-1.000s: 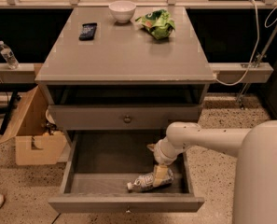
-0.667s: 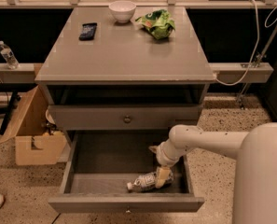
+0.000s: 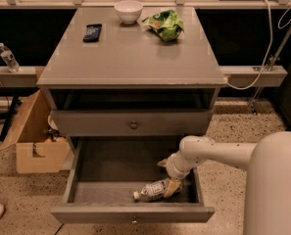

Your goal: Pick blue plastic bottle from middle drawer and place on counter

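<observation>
Barely any change: claw has dipped slightly, spread, at 5 o'clock in the drawer, lower tip against the bottle. No grip yet; counter placement pending.

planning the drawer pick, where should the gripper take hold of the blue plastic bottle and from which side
Grip the blue plastic bottle across its round body, coming down from above: it lies on its side near the open drawer's front wall, cap to the picture's left. The gripper sits at its base end.
</observation>
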